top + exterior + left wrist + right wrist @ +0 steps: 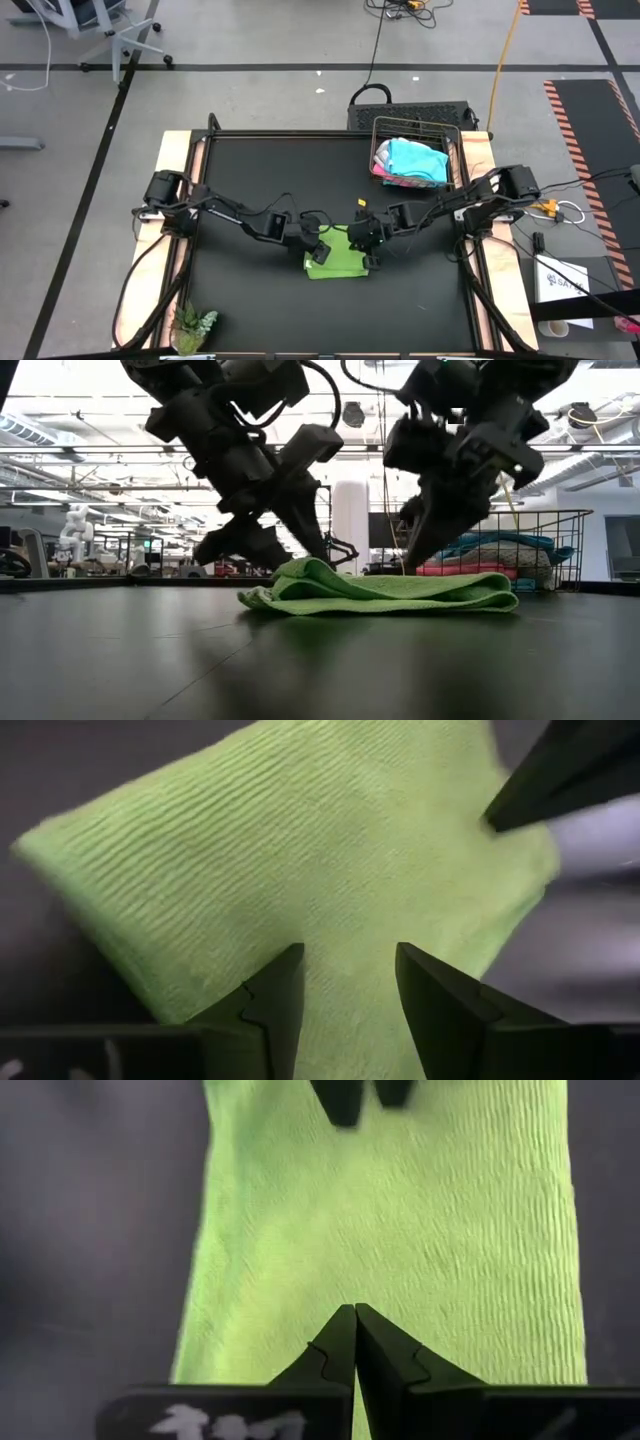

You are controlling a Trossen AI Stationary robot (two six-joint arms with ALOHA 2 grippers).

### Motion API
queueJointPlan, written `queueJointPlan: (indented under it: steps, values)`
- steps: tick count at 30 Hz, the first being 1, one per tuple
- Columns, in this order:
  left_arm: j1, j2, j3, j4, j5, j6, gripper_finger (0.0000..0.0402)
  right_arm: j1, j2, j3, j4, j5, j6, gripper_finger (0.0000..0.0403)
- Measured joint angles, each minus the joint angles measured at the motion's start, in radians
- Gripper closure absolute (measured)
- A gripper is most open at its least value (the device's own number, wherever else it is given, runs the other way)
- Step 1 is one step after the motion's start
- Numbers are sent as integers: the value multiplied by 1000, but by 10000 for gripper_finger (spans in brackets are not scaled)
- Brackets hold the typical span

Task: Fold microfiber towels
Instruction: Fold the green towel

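Lime green towel (338, 258) lies folded on the black table (250, 180), near the middle, slightly toward the near edge. In the low view it shows as a flat doubled layer with a rounded fold on the right.

Left arm reaches in from the left edge, elbow bent, wrist angled down. Left gripper (318, 250) is over the towel's left part, fingers apart, with nothing between them; green cloth shows through the gap in the left wrist view.

Right arm reaches in from the right edge, likewise bent down. Right gripper (368, 258) is at the towel's right edge, fingers pressed together, tips over the cloth. Cannot tell whether they touch the cloth.

Remaining towels (412, 162) (blue, pink visible) are piled in the wire basket (460, 150) at the far right. Small plant (192, 325) sits at the near left corner.
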Motion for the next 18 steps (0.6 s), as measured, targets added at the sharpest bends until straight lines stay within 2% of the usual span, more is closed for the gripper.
queueJointPlan:
  steps: [12, 18]
  values:
    - [-5, 0, 0, -55, -6, -30, 241, -33, 5, -118, 0, 3, 21, 403]
    - [-6, -4, 0, -48, -15, -40, 241, -32, -28, -128, -11, -5, 47, 403]
